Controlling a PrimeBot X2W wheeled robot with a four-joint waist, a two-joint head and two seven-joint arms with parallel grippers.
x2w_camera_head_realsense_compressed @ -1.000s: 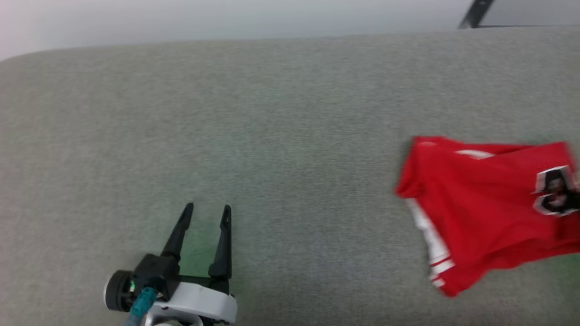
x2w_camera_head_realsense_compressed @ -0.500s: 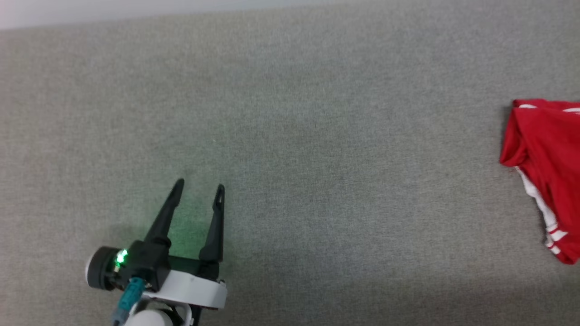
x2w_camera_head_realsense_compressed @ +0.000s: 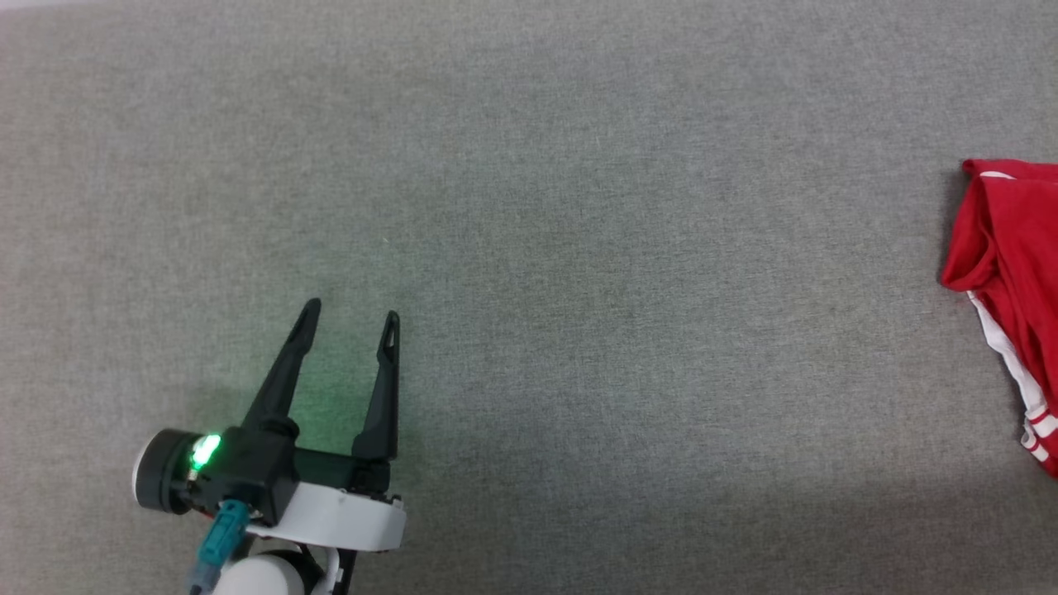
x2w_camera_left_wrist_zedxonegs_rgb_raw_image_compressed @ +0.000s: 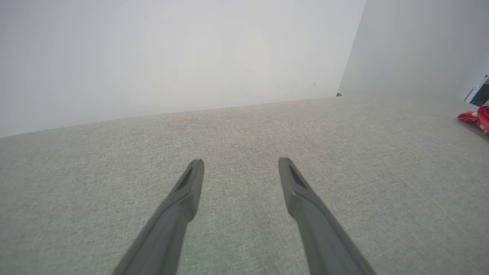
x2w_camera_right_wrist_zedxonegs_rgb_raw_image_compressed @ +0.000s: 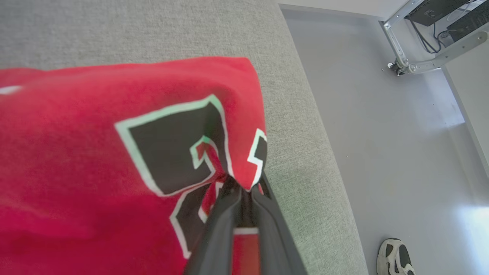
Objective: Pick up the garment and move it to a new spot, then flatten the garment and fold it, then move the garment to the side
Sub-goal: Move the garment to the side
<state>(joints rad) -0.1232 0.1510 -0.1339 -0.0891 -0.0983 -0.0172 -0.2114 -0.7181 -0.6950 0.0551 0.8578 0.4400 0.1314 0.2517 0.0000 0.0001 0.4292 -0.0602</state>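
The garment (x2w_camera_head_realsense_compressed: pixel 1012 273) is a red shirt with white-and-red striped trim, cut off by the head view's right edge. In the right wrist view the garment (x2w_camera_right_wrist_zedxonegs_rgb_raw_image_compressed: pixel 76 152) spreads red with black white-outlined characters, and my right gripper (x2w_camera_right_wrist_zedxonegs_rgb_raw_image_compressed: pixel 244 189) is shut on a pinch of its cloth near the grey surface's edge. My left gripper (x2w_camera_head_realsense_compressed: pixel 349 312) stands open at the lower left over bare grey fabric, far from the shirt. Its two dark fingers (x2w_camera_left_wrist_zedxonegs_rgb_raw_image_compressed: pixel 183 194) hold nothing, and a scrap of the garment (x2w_camera_left_wrist_zedxonegs_rgb_raw_image_compressed: pixel 475 116) shows at that view's far right.
A grey fabric-covered surface (x2w_camera_head_realsense_compressed: pixel 579 248) spreads under everything. Its right edge (x2w_camera_right_wrist_zedxonegs_rgb_raw_image_compressed: pixel 324 152) drops to a pale floor, where a person's shoe (x2w_camera_right_wrist_zedxonegs_rgb_raw_image_compressed: pixel 395 258) and a metal frame with cables (x2w_camera_right_wrist_zedxonegs_rgb_raw_image_compressed: pixel 420 49) stand. A white wall (x2w_camera_left_wrist_zedxonegs_rgb_raw_image_compressed: pixel 172 57) rises behind the surface.
The head camera has tilted down, my right gripper has moved the garment to the picture's right edge and the far wall has dropped out. The left gripper stays open.
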